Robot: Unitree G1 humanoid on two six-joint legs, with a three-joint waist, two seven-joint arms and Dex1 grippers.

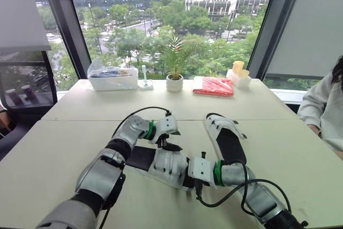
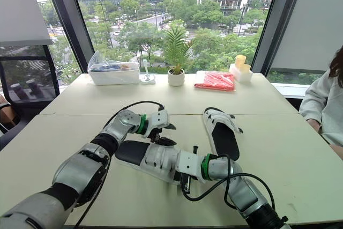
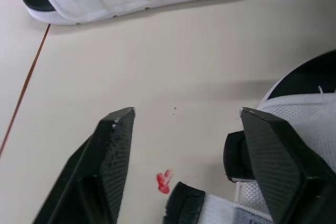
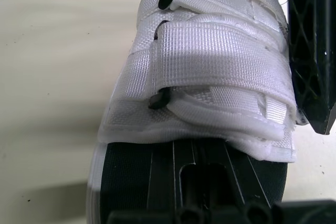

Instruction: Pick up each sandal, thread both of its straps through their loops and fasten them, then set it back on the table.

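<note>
**Near sandal** [image 1: 166, 164] – white straps, black footbed, flat on the table [image 1: 64, 143] in front of the robot, between the two grippers. In the right wrist view both straps lie folded across the foot.

**Far sandal** [image 1: 228, 140] – same make, flat on the table to the right of the near one and apart from it, nothing touching it.

**Left gripper** [image 1: 169, 144] – spread wide, gripping nothing, poised at the near sandal's strap edge with one finger [image 3: 278, 156] against the white webbing.

**Right gripper** [image 2: 182, 175] – low at the near sandal's right side, pressed close to it. Grip state cannot be told.

**In the way** – a black cable [image 1: 134, 115] loops from the left arm over the table behind the near sandal.

**Table surface** – a small red mark [image 3: 164, 181] beside the near sandal.

**Far edge, by the window** – clear box [image 1: 112, 79], potted plant [image 1: 174, 81], red packet [image 1: 213, 86], yellow cups [image 1: 238, 68], all well apart from the sandals.

**Right edge** – a person's sleeve [image 1: 324, 111], near the table's side.
</note>
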